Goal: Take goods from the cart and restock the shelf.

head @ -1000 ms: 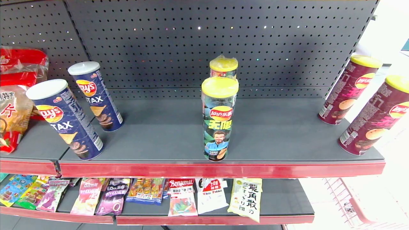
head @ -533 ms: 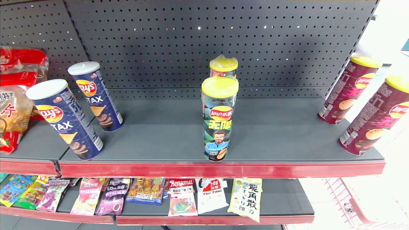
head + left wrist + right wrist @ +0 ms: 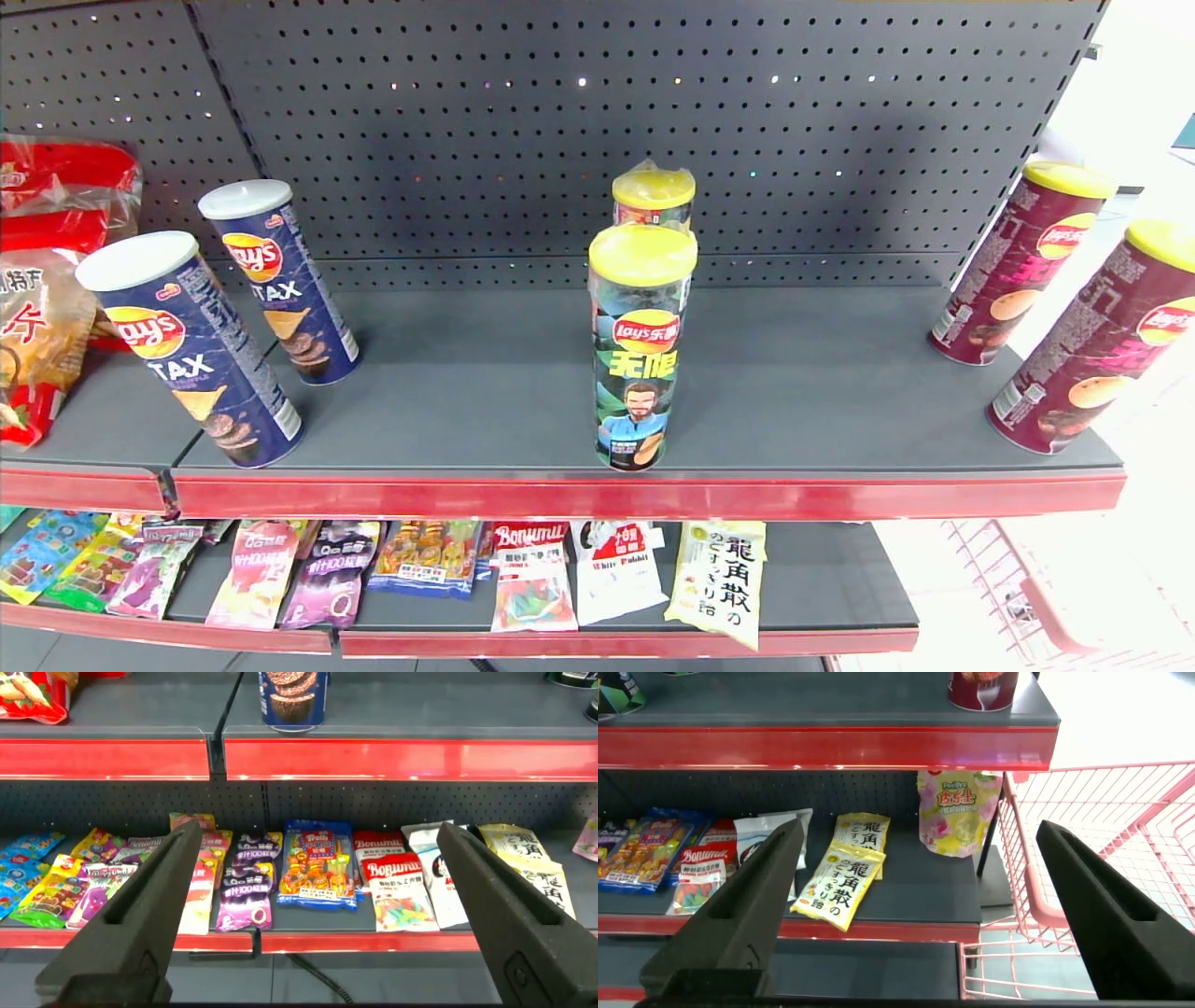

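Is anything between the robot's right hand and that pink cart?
Nothing visible does. The open right hand hangs before the lower shelf, and the pink cart stands just past the shelf's end, with free space between them. What lies in the cart cannot be seen.

Matt grey metal shelf (image 3: 794,392), glossy chip cans (image 3: 639,355), pink wire cart (image 3: 1120,849).

Ahead of my left gripper (image 3: 320,831), snack bags (image 3: 316,863) lie on the lower shelf (image 3: 392,941), a can (image 3: 293,695) above them; ahead of my right gripper (image 3: 922,826) stands the cart (image 3: 1102,767).
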`<state>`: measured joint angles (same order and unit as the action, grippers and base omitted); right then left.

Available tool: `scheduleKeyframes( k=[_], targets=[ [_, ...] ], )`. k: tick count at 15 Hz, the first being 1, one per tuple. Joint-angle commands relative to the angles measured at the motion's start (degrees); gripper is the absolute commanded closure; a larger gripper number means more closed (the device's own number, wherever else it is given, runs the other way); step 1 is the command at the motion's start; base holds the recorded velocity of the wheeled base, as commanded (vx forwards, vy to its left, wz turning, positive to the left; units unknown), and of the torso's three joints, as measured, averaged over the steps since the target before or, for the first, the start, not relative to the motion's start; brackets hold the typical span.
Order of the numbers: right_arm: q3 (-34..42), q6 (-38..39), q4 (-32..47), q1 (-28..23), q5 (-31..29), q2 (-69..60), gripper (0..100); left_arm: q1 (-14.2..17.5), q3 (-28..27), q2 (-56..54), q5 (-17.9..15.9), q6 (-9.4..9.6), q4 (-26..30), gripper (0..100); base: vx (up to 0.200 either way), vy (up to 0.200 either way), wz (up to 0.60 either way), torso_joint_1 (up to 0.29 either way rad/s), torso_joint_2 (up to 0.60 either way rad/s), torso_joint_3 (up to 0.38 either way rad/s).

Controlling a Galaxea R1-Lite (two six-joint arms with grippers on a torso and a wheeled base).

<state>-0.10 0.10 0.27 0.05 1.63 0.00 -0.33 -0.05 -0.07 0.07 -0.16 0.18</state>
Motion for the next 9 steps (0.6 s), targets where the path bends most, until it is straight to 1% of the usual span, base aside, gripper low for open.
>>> scheduleKeyframes(
  k=[1, 9],
  targets=[
    [0.01, -0.01, 0.0, 0.04, 0.04, 0.0, 0, -0.02, -0.04, 0.07, 0.01, -0.02, -0.01, 0, 0.0, 0.0, 0.0, 0.0, 0.0, 0.0],
    [0.1, -0.01, 0.0, 0.04, 0.04, 0.0, 0, -0.02, 0.05, 0.07, -0.07, 0.07, -0.01, 0, 0.0, 0.0, 0.0, 0.0, 0.0, 0.0]
  ],
)
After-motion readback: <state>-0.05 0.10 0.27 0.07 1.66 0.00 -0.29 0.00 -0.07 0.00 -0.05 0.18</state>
